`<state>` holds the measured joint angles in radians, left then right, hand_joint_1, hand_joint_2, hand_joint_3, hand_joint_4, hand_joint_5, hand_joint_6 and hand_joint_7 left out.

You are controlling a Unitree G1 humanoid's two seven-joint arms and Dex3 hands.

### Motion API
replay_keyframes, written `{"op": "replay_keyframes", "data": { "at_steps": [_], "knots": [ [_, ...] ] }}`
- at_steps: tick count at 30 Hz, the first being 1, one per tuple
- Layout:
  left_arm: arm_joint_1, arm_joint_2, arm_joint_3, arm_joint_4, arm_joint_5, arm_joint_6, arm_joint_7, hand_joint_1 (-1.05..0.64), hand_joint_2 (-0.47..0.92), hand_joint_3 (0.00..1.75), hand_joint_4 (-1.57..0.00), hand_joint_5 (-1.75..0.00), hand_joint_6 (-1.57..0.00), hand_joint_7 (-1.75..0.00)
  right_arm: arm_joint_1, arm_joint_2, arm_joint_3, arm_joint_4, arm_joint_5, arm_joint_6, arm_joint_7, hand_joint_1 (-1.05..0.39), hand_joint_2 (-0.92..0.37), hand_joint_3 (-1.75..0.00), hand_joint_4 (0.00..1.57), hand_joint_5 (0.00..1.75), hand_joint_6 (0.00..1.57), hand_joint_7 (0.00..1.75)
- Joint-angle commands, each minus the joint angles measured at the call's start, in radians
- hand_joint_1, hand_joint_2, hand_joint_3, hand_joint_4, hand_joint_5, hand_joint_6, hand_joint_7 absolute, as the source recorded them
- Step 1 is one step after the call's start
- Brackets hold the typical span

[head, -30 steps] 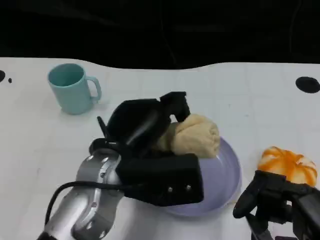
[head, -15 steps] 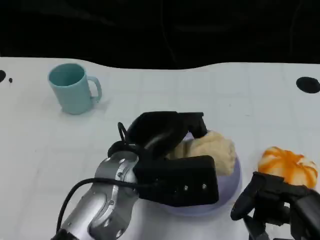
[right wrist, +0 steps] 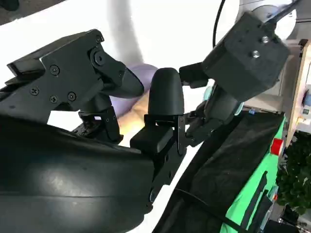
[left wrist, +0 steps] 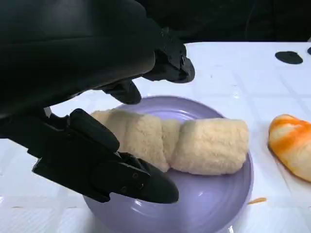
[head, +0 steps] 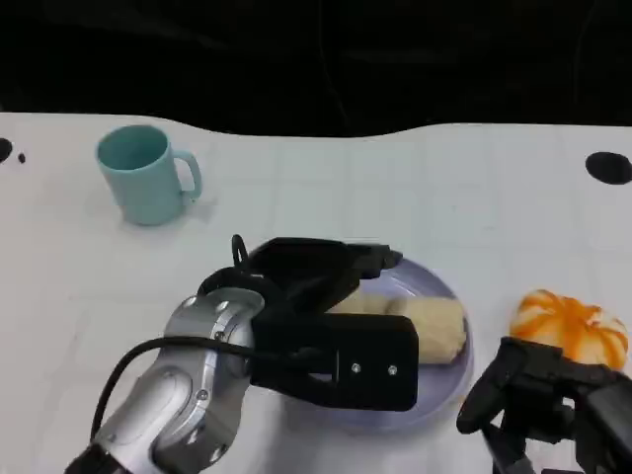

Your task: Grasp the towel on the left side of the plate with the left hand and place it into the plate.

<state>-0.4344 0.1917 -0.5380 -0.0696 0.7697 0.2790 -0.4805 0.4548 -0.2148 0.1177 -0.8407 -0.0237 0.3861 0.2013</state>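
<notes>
At the near edge of the surface, toward its right corner, the right hand [head: 553, 405] is held above the table with its fingers [head: 489, 395] curled in and nothing in them. Just beyond it lies an orange-and-white pumpkin-shaped thing [head: 570, 326], close to the right rim of the plate [head: 434, 400] but apart from it. The left hand [head: 316, 296] reaches from the near left over the plate, and its black wrist block covers the plate's near-left part in the head view. The towel [left wrist: 194, 143], a cream roll, lies on its side inside the plate, spanning the middle. In the left wrist view the left hand's fingers [left wrist: 121, 177] stand spread on either side of the towel's near end, one just in front of it and others [left wrist: 167, 63] above and behind; whether any of them touch the cloth cannot be told. The towel's far end, toward the right, lies free. Beyond the plate the white surface [head: 395, 188] runs open to its far edge. A teal mug [head: 143, 173] stands upright near the far left corner, well apart from the plate, handle turned right. A black round mark [head: 607, 166] sits at the far right edge
</notes>
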Motion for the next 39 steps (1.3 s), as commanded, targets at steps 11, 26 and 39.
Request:
{"op": "replay_keyframes", "data": {
  "at_steps": [11, 26, 39],
  "knots": [
    [0.116, 0.078, 0.227, -0.229, -0.287, -0.004, -0.053, -0.54, 0.92, 0.24, -0.39, -0.54, -0.34, -0.07, 0.000, -0.015, -0.019, -0.008, 0.008, 0.000, 0.015, -0.09, -0.59, -1.03, 0.74, 1.67, 0.67, 1.37],
    [0.496, -0.031, 0.543, -0.471, -0.748, -0.094, 0.096, -0.14, 0.79, 0.51, -0.75, -1.05, -0.90, -0.38, -0.008, -0.016, -0.009, -0.005, 0.013, 0.014, 0.019, -0.09, -0.59, -1.03, 0.74, 1.67, 0.67, 1.37],
    [0.783, -0.102, 0.690, -0.734, -1.108, 0.195, 0.218, -0.11, 0.59, 1.17, -0.75, -1.67, -0.70, -1.39, -0.022, -0.015, -0.005, 0.000, 0.010, 0.023, 0.017, -0.09, -0.59, -1.03, 0.74, 1.67, 0.68, 1.36]
  ]
}}
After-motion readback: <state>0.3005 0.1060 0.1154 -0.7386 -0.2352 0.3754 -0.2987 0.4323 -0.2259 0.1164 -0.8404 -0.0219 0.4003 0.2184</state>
